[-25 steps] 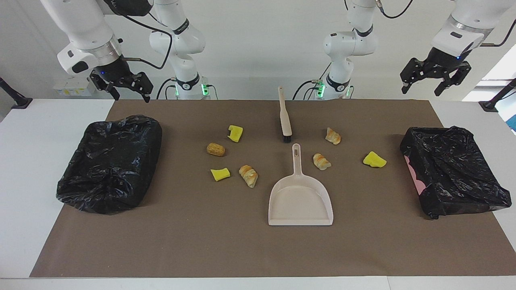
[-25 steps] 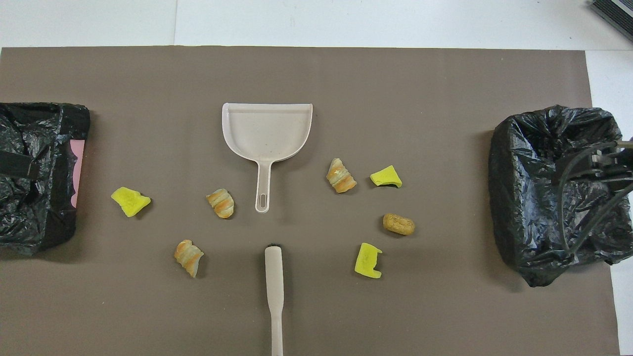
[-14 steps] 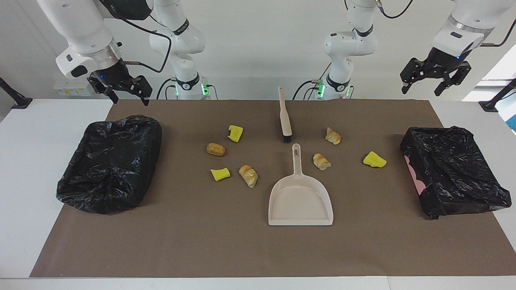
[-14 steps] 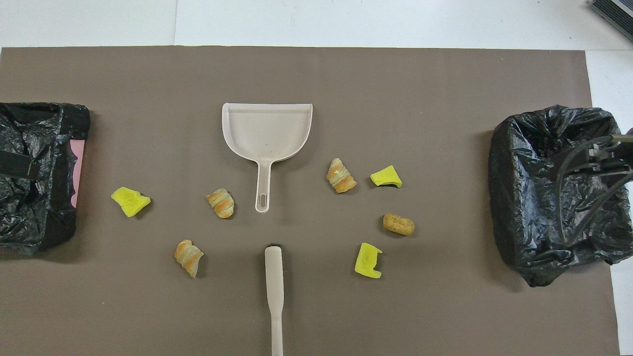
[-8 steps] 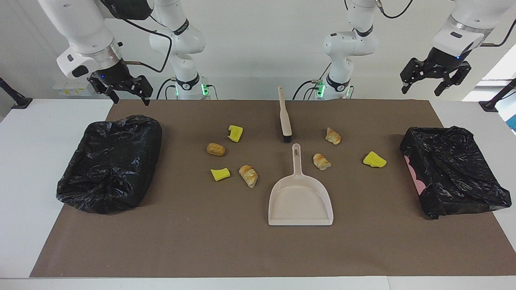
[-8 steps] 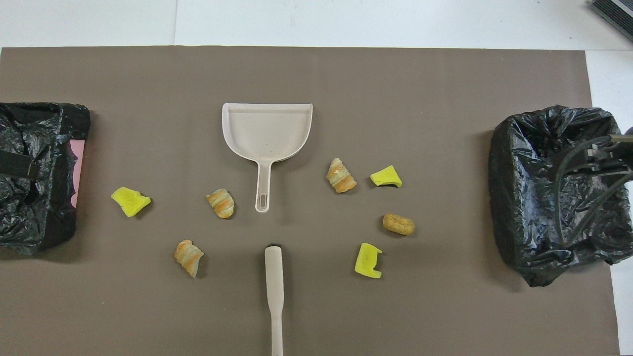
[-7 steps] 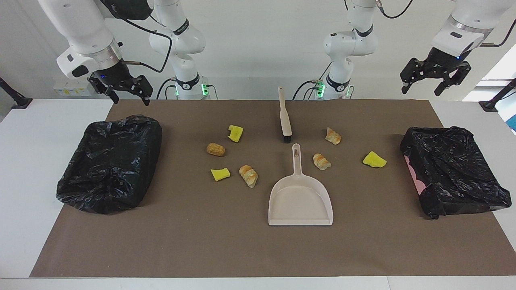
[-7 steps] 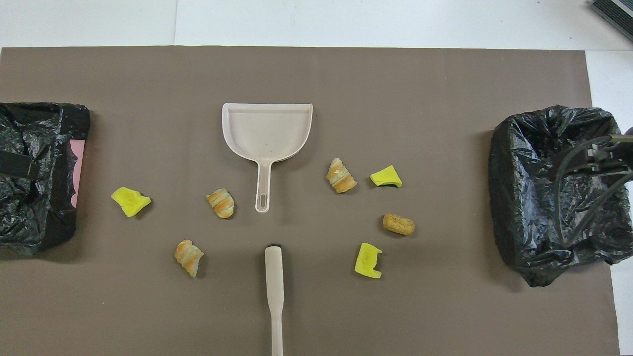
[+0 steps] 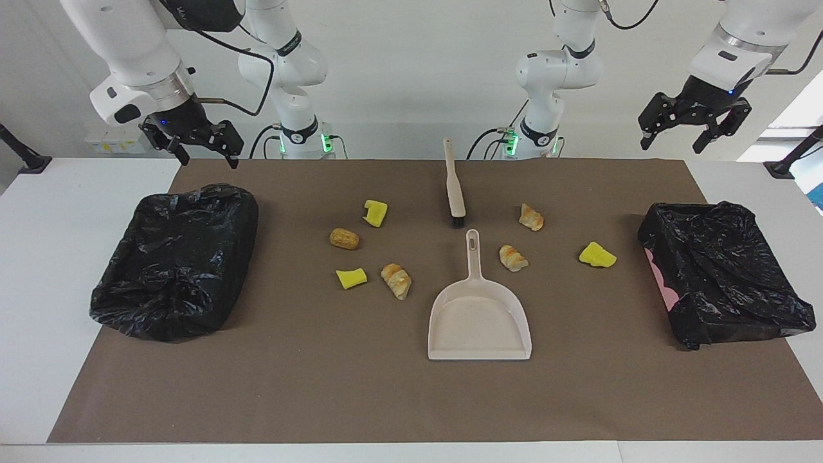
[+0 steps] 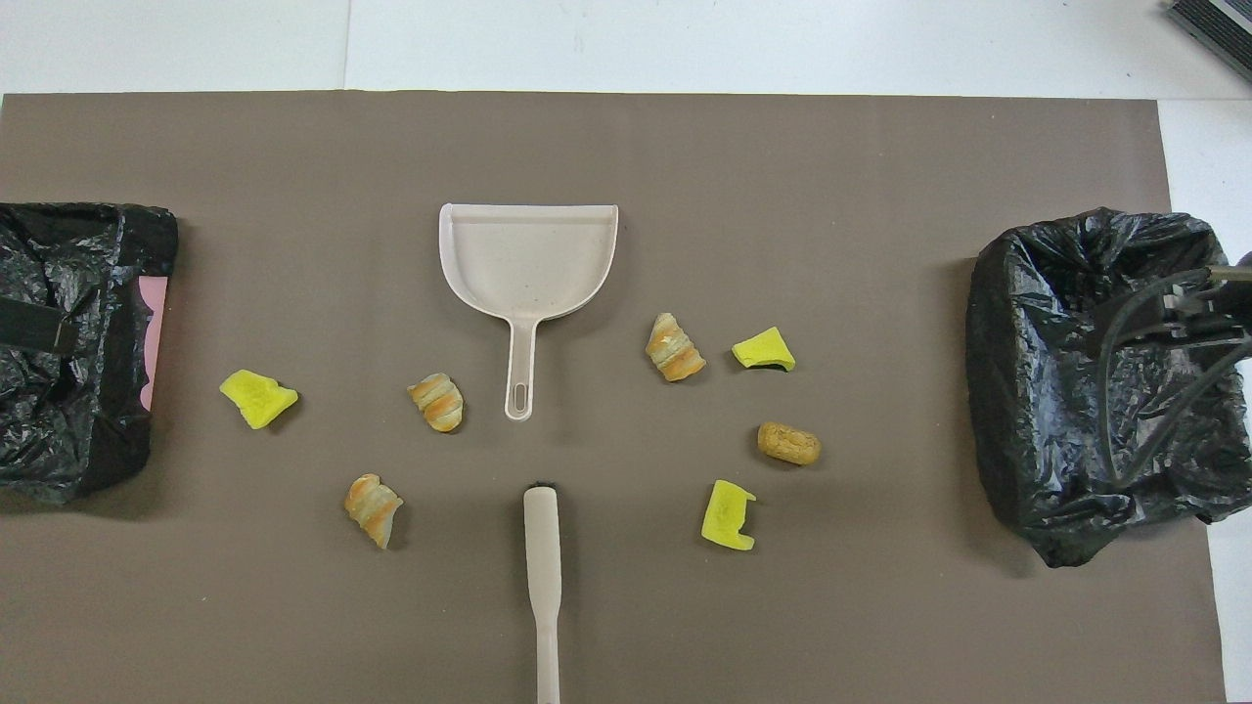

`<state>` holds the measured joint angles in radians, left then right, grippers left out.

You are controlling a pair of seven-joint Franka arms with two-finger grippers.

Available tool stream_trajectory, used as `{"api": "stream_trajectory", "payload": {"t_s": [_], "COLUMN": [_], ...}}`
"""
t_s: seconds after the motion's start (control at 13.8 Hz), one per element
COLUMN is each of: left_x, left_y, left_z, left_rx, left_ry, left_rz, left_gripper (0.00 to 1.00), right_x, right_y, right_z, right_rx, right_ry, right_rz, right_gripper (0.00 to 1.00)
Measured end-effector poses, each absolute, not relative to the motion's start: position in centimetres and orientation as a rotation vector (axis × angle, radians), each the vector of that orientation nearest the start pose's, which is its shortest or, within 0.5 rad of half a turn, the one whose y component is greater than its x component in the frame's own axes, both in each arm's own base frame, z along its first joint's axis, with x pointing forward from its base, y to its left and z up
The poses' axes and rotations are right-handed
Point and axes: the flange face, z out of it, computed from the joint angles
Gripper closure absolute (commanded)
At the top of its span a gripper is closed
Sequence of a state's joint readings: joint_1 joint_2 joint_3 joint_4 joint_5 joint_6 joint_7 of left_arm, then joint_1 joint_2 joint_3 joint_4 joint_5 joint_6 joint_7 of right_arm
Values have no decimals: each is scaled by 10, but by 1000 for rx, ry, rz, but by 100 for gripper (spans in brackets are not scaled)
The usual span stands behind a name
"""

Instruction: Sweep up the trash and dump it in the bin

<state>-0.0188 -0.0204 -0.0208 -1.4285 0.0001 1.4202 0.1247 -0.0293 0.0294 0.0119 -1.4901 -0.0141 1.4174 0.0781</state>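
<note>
Overhead, the brush (image 10: 541, 577) handle is cut off at the frame edge. Both end effectors hang open and empty: right end effector (image 9: 203, 153) over the table's near edge by one bin (image 9: 175, 258), at the same height as earlier; left end effector (image 9: 694, 132) unchanged. Trash (image 9: 396, 280) lies scattered around the dustpan (image 9: 479, 318); the other bin (image 10: 73, 342) is cropped.

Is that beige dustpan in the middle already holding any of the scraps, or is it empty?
Empty. The dustpan shows only its bare beige floor in both views, and all seven scraps lie on the brown mat around it.

White table (image 9: 38, 257) w/ brown mat (image 9: 360, 386); trash (image 9: 344, 238), dustpan (image 9: 479, 325), brush (image 9: 454, 186), 2 bins (image 9: 173, 257).
</note>
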Motion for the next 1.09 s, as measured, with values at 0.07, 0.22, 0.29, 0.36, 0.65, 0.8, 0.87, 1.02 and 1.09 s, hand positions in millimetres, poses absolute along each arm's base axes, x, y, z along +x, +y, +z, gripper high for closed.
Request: {"api": "stream_trajectory", "payload": {"t_s": [0.07,0.22,0.29,0.36,0.65,0.8,0.87,1.02,1.09], "left_x": [530,530,530,530,530,530,529,522,514], "left_y": [-21,-21,-22,-22,-22,-20,-19,-24,-30], "left_z": [688,688,688,688,688,687,686,678,670], "left_rx": [-3130,-3130,-3130,-3130,-3130,-3131,-3132,-3130,-3127], "left_ry": [258,258,259,259,255,247,245,259,277], "left_rz": [-19,-19,-19,-19,-11,-5,3,33,50], "left_gripper": [0,0,0,0,0,0,0,0,0], "right_x": [548,548,548,547,547,548,551,567,578], "right_y": [-11,-12,-12,-11,-1,12,25,52,62], "right_z": [633,633,633,632,627,620,613,592,579], "right_rx": [-3151,-3151,-3151,-3151,-3152,-3154,-3154,-3156,-3155], "right_ry": [153,153,153,152,99,57,20,-35,-51], "right_rz": [161,161,161,164,164,184,200,181,155], "right_gripper": [0,0,0,0,0,0,0,0,0]}}
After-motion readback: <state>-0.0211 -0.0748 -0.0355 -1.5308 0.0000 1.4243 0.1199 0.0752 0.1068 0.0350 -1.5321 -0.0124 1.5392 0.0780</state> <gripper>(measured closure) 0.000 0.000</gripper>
